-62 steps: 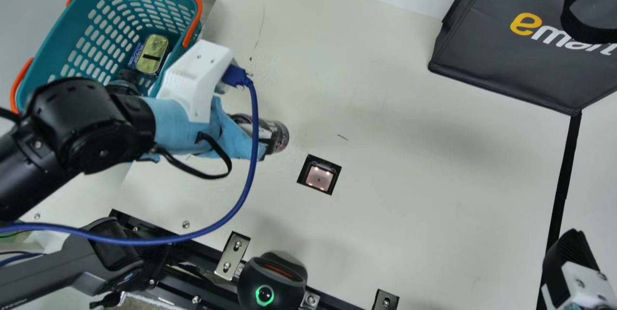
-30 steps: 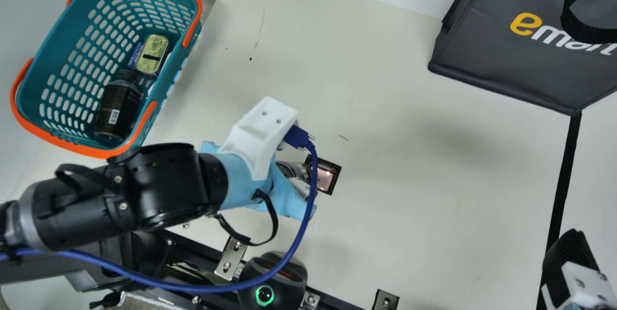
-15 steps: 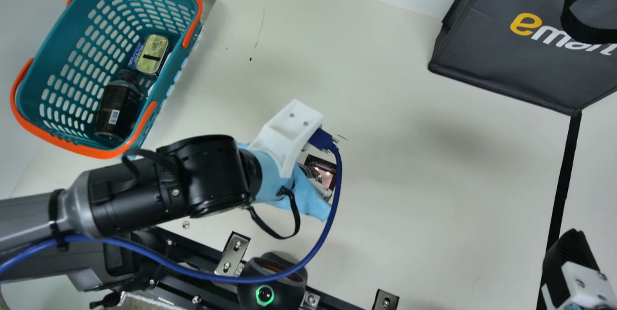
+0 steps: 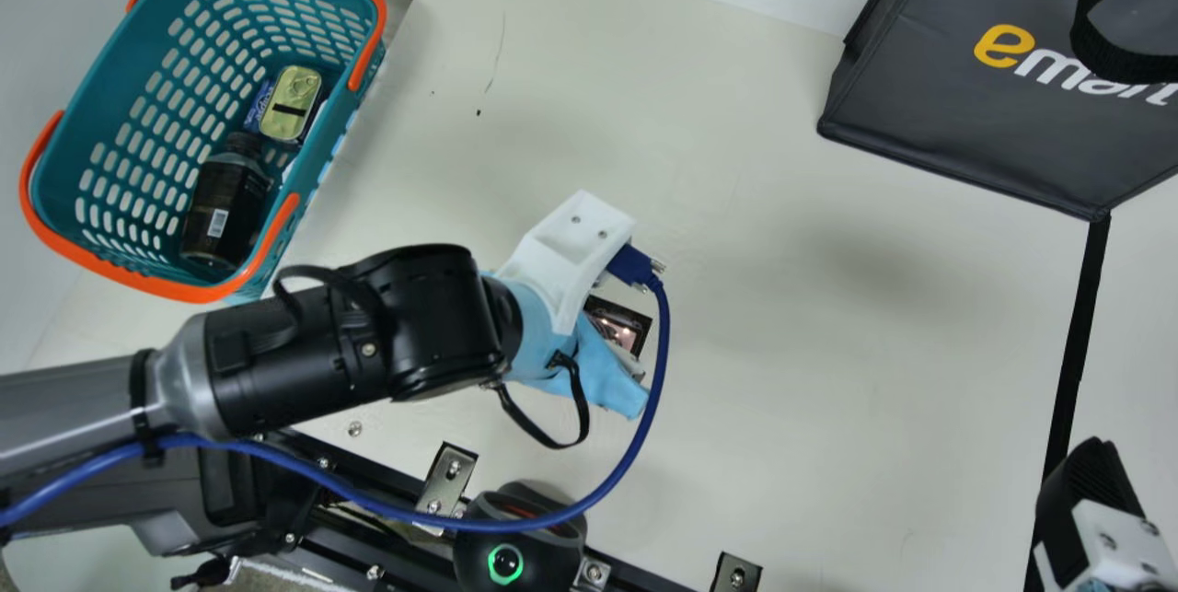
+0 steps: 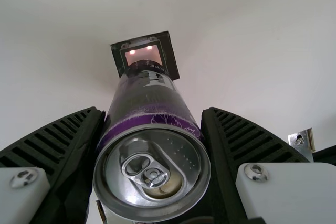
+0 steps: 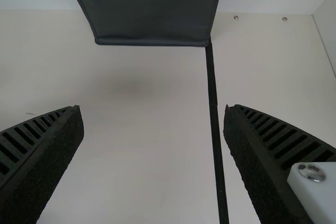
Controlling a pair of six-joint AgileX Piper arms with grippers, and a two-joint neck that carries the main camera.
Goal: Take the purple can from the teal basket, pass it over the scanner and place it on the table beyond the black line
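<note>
Purple can (image 5: 149,140), one: gripped between both fingers of left gripper (image 4: 621,380), near scanner (image 4: 628,325), mid-frame in main view. Right gripper (image 4: 1088,481), lower right: wide open, empty. Teal basket (image 4: 101,104), upper left: bottle (image 4: 225,210), tin (image 4: 291,104).

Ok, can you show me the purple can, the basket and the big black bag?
purple can (image 5: 149,98): left wrist view, its side
basket (image 4: 120,272): main view, orange rim
bag (image 4: 975,132): main view, front

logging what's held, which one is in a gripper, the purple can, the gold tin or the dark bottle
The purple can, pinched in the left gripper; the gold tin and dark bottle both lie in the teal basket.
</note>
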